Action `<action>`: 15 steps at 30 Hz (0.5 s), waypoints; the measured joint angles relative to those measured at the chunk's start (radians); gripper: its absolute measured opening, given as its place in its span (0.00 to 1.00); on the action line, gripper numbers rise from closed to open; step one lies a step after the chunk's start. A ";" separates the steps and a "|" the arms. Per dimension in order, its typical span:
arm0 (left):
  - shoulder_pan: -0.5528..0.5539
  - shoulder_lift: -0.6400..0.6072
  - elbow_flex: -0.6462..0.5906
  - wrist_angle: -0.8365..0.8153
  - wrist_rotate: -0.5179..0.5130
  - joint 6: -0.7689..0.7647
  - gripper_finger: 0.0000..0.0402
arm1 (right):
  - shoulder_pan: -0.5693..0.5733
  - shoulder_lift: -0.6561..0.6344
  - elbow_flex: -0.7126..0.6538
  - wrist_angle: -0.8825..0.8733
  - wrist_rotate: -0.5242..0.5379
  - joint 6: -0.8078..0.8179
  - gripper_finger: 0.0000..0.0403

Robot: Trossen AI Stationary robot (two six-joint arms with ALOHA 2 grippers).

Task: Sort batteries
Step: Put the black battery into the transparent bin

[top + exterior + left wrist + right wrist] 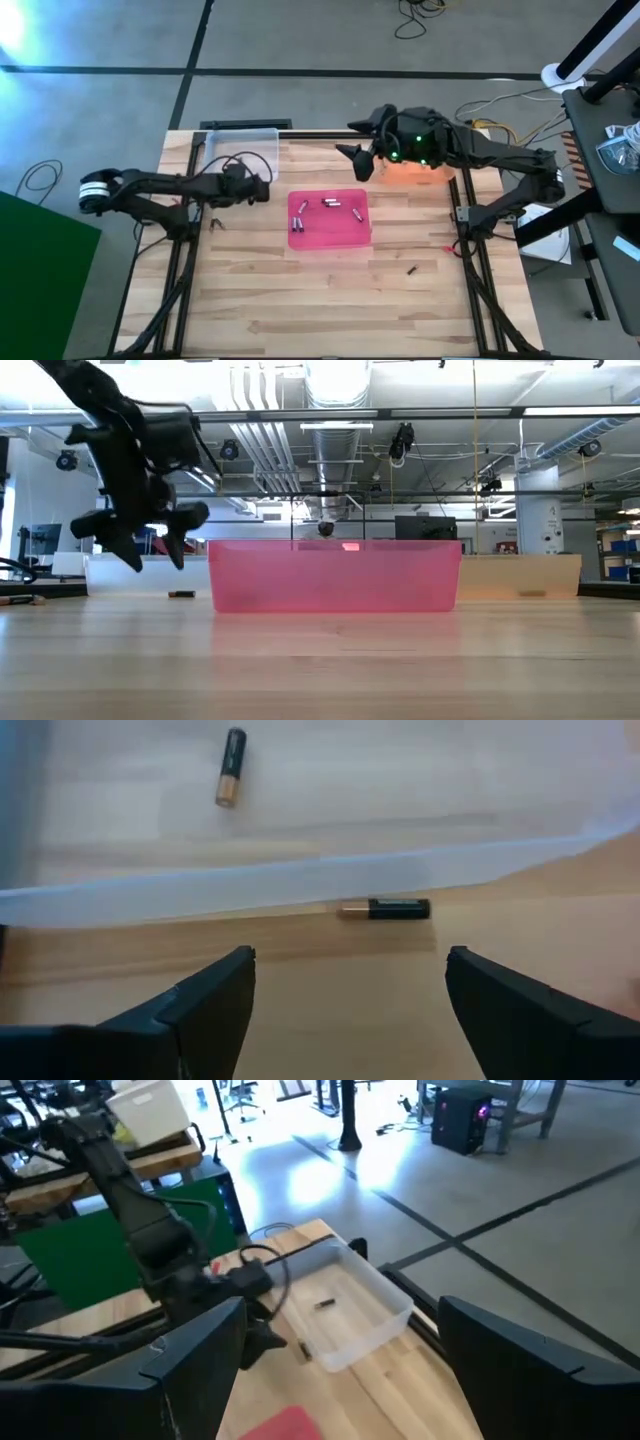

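We note a pink tray (330, 236) at centre frame in the high view, holding silvery-grey batteries (331, 204). A clear tray (240, 142) sits at upper left. The table (300, 300) is light wood with plank striping. Both arms are black; green lights glow on the right one. In the left wrist view, one battery (385, 908) is black with a copper end.
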 joint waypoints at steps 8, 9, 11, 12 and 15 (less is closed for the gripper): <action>0.022 0.144 0.011 0.063 0.117 0.004 0.79 | 0.025 0.022 0.041 -0.001 0.001 -0.003 0.74; 0.022 0.158 0.012 0.066 0.116 0.005 0.79 | 0.030 0.022 0.045 0.001 0.002 -0.008 0.74; 0.027 0.185 0.012 0.091 0.103 0.018 0.80 | 0.034 0.022 0.050 0.001 0.003 -0.011 0.74; 0.031 0.196 0.011 0.121 0.096 0.028 0.80 | 0.034 0.021 0.052 0.001 0.002 -0.011 0.74; 0.053 0.240 0.005 0.225 0.083 0.062 0.80 | 0.034 0.021 0.057 0.000 0.003 -0.026 0.74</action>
